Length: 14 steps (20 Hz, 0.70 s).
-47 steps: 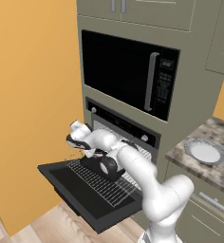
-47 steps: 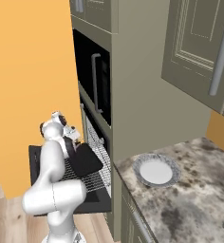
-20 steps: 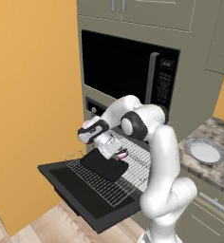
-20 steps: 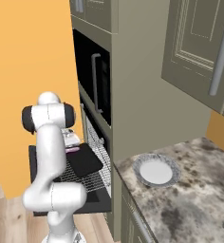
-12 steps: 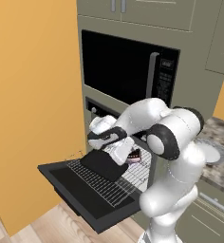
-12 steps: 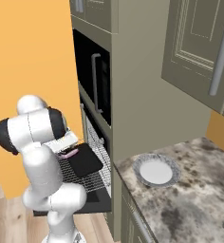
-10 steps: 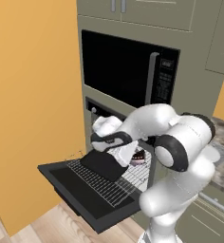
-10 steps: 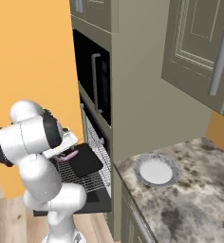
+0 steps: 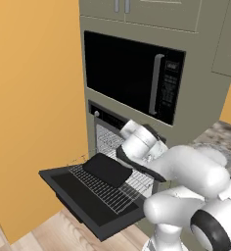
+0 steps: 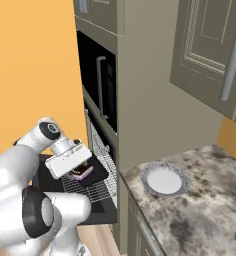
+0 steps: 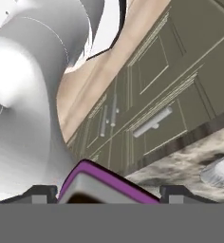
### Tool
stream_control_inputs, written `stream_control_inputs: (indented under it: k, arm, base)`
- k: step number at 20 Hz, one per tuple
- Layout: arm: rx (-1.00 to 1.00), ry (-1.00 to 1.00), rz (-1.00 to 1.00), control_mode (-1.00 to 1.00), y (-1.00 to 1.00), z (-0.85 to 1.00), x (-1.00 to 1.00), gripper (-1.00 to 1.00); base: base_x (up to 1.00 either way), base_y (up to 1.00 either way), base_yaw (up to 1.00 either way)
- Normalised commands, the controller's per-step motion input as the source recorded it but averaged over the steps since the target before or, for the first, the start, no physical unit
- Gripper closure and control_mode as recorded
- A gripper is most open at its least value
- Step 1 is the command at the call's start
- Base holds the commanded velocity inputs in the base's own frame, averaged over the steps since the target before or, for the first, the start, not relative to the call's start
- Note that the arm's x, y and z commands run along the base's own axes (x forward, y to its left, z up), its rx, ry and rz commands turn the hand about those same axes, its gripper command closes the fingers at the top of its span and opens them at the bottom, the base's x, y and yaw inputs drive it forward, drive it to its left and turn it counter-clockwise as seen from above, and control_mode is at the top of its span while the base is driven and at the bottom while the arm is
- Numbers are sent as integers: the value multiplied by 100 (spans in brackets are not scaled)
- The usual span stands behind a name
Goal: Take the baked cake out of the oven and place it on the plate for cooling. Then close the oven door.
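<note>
Carrying the baked cake (image 10: 82,173) pinched in the gripper (image 10: 76,172) toward the plate (image 10: 163,179), risking slippage from a loose hold.

The gripper (image 11: 108,192) and cake (image 11: 104,186) are cut off at the hand view's bottom.

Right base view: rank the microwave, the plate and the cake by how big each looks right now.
1. microwave, by far the largest, though seen edge-on.
2. plate, on the counter and nearer the camera, which may flatter it.
3. cake, smallest, and partly hidden under the gripper.
</note>
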Motion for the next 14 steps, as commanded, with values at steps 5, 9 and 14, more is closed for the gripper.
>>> stream_control_inputs:
  k: [5,9,14]
  arm:
    - [3,24,25,-100,-100,43,-22,100]
    - [14,30,25,-100,-98,31,-37,100]
    - [18,27,26,-100,-87,60,-16,100]
  base:
    - [0,0,0]
    - [0,0,0]
    - [0,0,0]
